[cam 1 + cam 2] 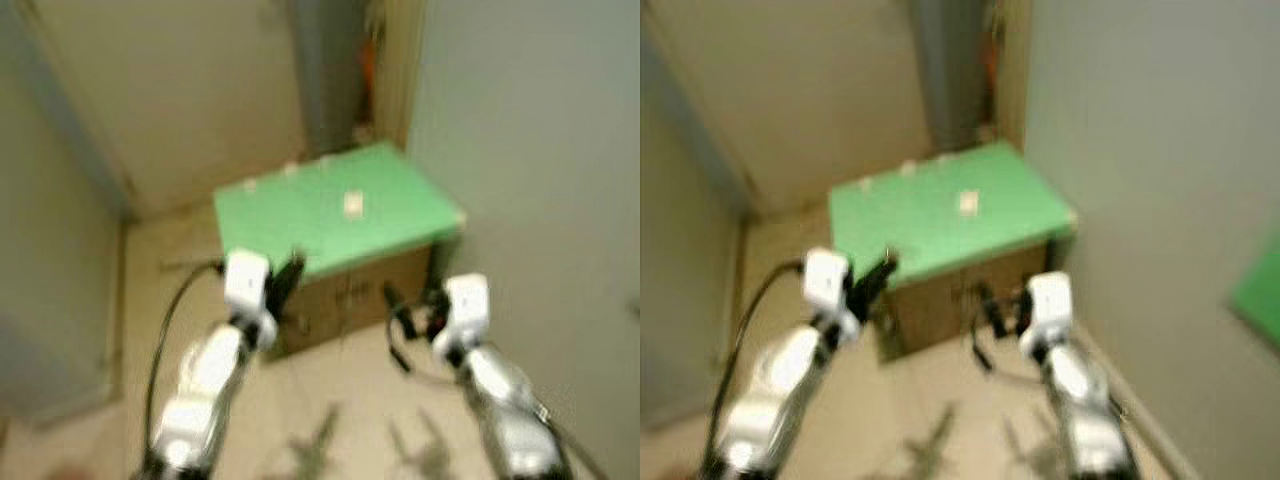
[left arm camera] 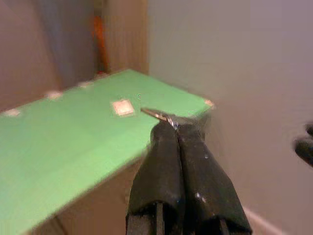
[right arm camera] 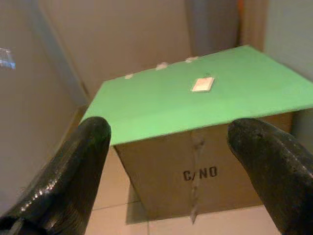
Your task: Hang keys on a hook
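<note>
The head views are blurred. A pale door (image 1: 170, 90) stands at the left, with beige floor (image 1: 330, 390) below it. The left arm reaches forward, and the left gripper (image 2: 171, 121) has its two black fingers (image 2: 161, 161) pressed together on a thin metal piece at their tips, seemingly a key (image 2: 155, 114), though it is too small and blurred to be sure. That gripper hangs at the near left edge of a green board (image 1: 340, 205), which lies flat on top of a cardboard box (image 3: 195, 171) printed "C/NO". A small pale tag (image 3: 202, 84) lies on the board near its middle, and a few little white bits (image 3: 161, 65) sit along the far edge. Beyond the box is a grey upright (image 1: 325, 70) with something orange (image 1: 367, 62) beside it. The right gripper (image 3: 166, 147) hovers in front of the box, its fingers (image 3: 73, 171) spread wide apart and holding nothing. A grey wall (image 1: 540, 150) with another green board on it rises on the right; no hook can be made out.
</note>
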